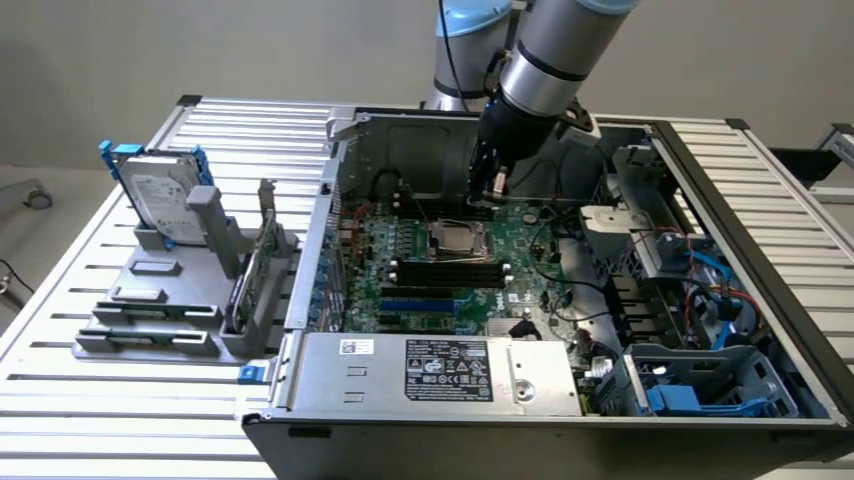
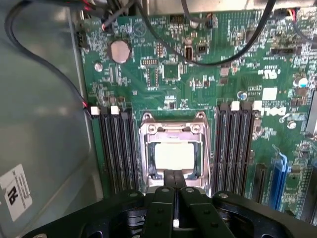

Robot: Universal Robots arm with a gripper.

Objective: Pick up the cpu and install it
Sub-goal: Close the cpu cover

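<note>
Your jaws stand shut, nothing between them. The cpu (image 2: 173, 154) lies flat in the motherboard socket (image 2: 173, 128), at 7 o'clock from them in the exterior view. Judged light, stiff, fragile; take opposite edges.

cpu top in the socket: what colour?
Silvery, near white with glare; the cpu shows best in the wrist view.
</note>
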